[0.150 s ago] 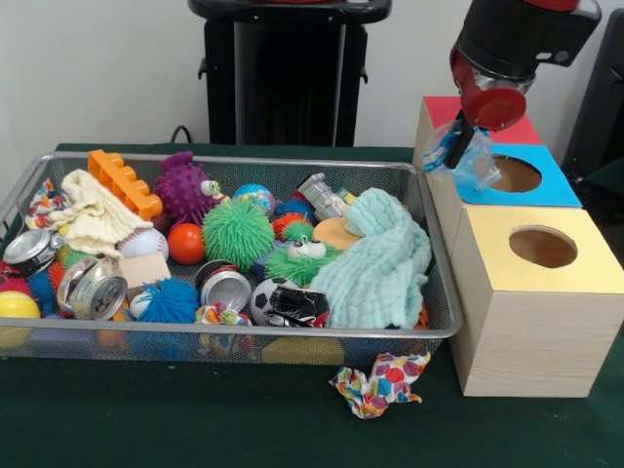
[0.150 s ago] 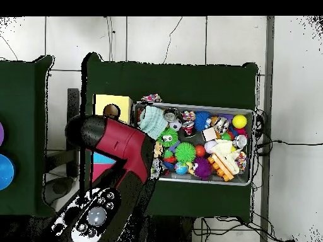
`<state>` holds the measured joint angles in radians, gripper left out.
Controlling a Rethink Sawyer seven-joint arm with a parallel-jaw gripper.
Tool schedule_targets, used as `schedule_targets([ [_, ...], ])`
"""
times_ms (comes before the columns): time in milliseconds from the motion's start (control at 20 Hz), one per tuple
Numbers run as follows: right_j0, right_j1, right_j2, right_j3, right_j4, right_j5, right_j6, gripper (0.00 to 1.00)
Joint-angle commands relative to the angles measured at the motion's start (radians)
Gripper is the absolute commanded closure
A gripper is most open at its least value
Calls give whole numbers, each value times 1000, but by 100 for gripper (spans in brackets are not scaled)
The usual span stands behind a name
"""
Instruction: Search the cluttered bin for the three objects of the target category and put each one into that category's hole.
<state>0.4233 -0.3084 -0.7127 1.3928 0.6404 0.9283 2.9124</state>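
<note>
My gripper (image 1: pixel 460 148) hangs at the left rim of the blue-topped box (image 1: pixel 561 187), just left of its round hole (image 1: pixel 515 175). It is shut on a crumpled piece of clear bluish plastic (image 1: pixel 485 164), which dangles over the hole's edge. In the overhead view the red arm (image 2: pixel 123 146) covers the gripper and the blue box. The wire bin (image 1: pixel 441 255) holds crushed cans (image 1: pixel 97 289), spiky balls (image 1: pixel 237 232), a mint cloth (image 1: pixel 375 258), an orange brick (image 1: pixel 124 181) and crumpled spotted paper (image 1: pixel 220 315).
A yellow-topped box (image 1: pixel 507 302) with a hole (image 1: pixel 543 247) stands nearest the camera, and a red-topped box (image 1: pixel 444 110) stands behind the blue one. A spotted paper wad (image 1: pixel 380 381) lies on the green cloth in front of the bin. The yellow box (image 2: pixel 104 101) also shows from above.
</note>
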Motion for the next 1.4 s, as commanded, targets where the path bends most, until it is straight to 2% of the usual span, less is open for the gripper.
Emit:
schedule_targets([
  [50,-14,100,124,-42,45,-26,287,100],
  [350,-22,66,123,-6,40,-25,240,100],
  [1000,-24,37,135,21,49,-32,220,100],
  [1400,2,32,143,20,79,-25,263,100],
])
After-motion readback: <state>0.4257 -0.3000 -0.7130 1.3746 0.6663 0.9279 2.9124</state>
